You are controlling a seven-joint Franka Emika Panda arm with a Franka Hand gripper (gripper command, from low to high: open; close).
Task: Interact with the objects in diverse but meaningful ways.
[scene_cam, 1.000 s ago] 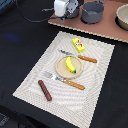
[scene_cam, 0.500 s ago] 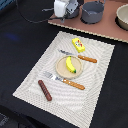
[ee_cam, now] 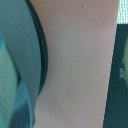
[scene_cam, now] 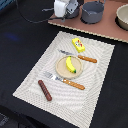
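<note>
Banana (scene_cam: pixel 70 65), curved and smooth, lies on round plate (scene_cam: pixel 61 70).

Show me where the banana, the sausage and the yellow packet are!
banana (scene_cam: pixel 70 64): exterior view, middle of its curve, on the plate.
sausage (scene_cam: pixel 45 90): exterior view, middle of the stick.
yellow packet (scene_cam: pixel 78 45): exterior view, centre of its flat face.

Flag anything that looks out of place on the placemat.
The brown sausage stick lies loose near the placemat's edge, away from the plate. The banana sits on the plate between fork and knife. Nothing is spilled.
</note>
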